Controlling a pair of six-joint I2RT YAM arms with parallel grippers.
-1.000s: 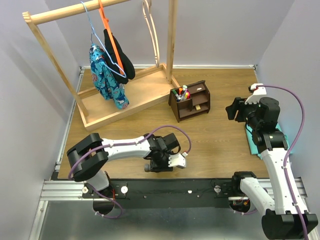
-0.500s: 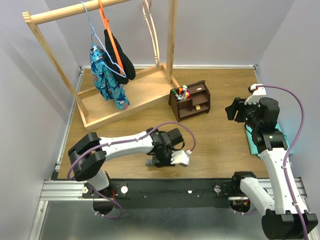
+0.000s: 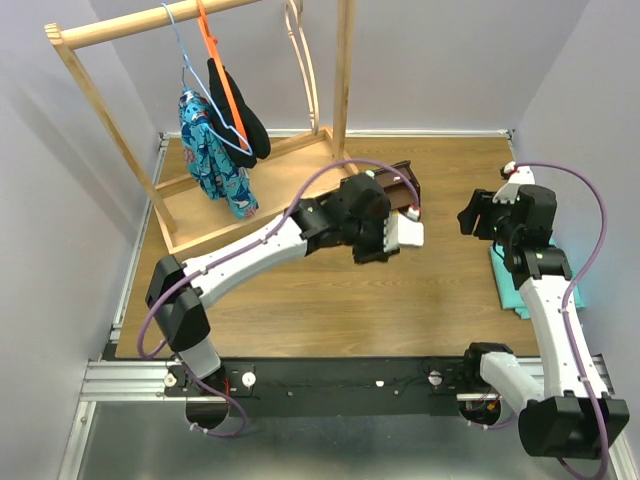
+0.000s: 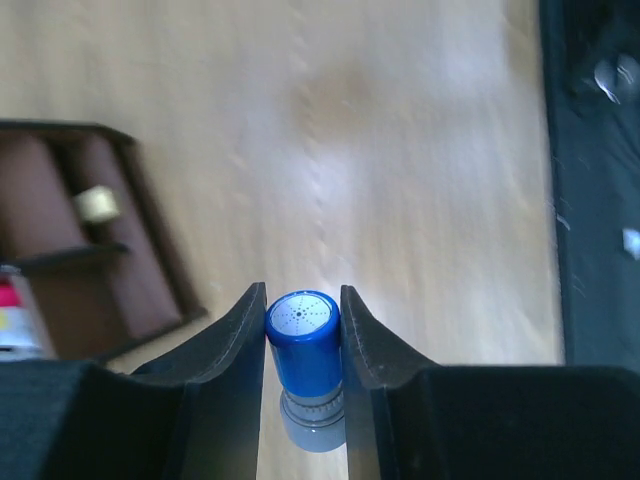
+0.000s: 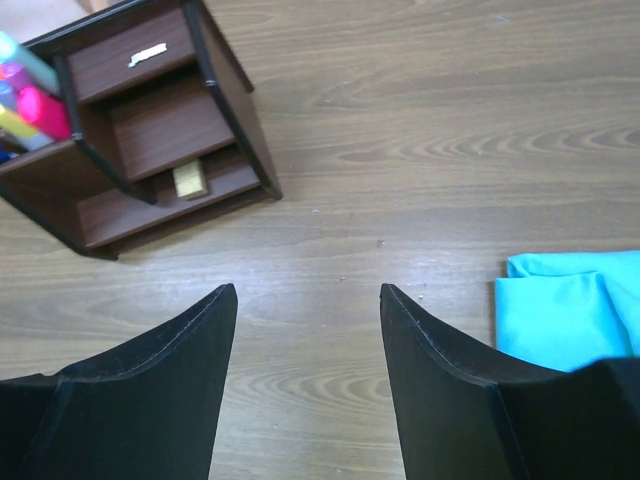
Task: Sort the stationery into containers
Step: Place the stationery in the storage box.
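The white tag on the small dark brown wooden organiser (image 5: 228,120) is unreadable. The left arm stretches far forward; the left gripper (image 4: 303,300) has its jaws pinching the short blue cylinder (image 4: 303,350) near the organiser. The right gripper (image 5: 305,300) hovers over the table (image 5: 400,150), jaws spread.

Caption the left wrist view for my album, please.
Left pincer grips a short blue cylinder over the table, brown organiser nearby.

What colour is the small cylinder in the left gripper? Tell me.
The cylinder is blue, grey at its base; clearest in left wrist view.
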